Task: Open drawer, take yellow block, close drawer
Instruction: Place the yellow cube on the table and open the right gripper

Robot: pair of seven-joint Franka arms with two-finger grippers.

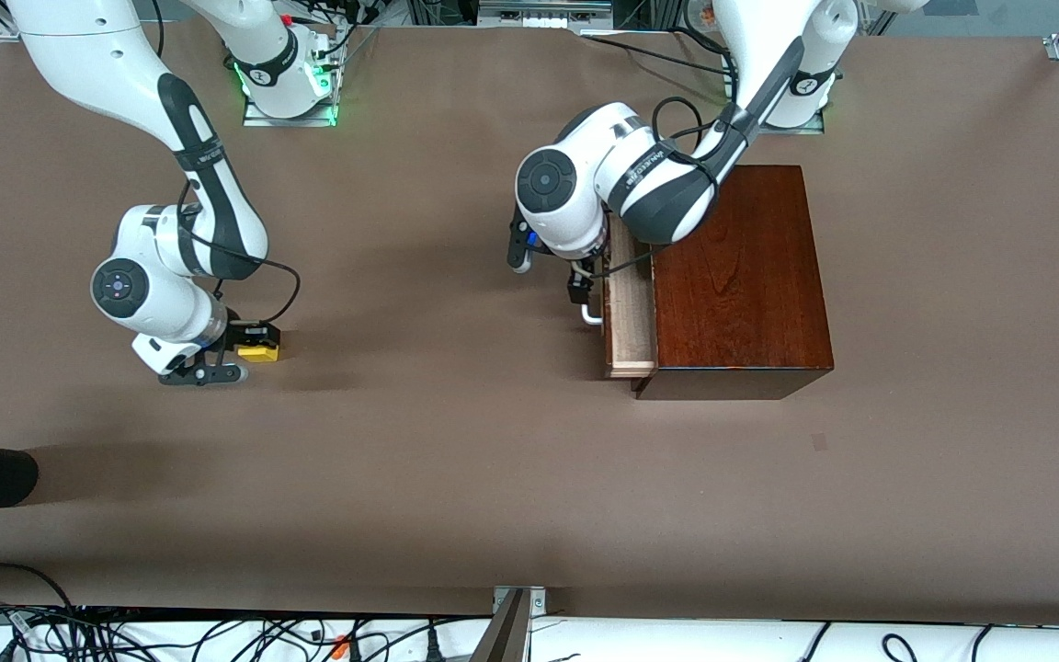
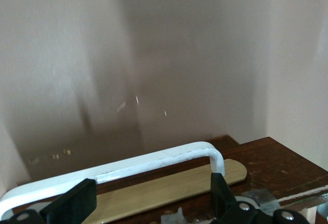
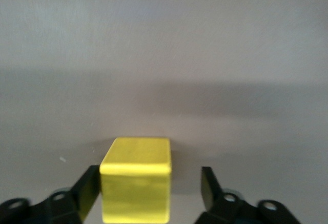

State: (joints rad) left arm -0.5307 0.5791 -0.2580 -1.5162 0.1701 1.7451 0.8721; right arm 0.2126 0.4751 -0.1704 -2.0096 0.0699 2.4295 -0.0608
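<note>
A: Where is the yellow block (image 3: 136,178)?
B: On the table (image 1: 456,478), between the right gripper's (image 3: 148,190) parted fingers, apparently touching one.
A: The left gripper (image 2: 154,201)?
B: Spread at the slightly open drawer's (image 1: 631,317) handle (image 2: 118,170).

Drawer (image 1: 631,317): part-way out of box (image 1: 736,276), handle (image 2: 154,160) between left gripper (image 1: 582,285) fingers. Block (image 1: 258,350): on table (image 1: 456,460), between spread fingers of right gripper (image 1: 249,348), toward right arm's end.
</note>
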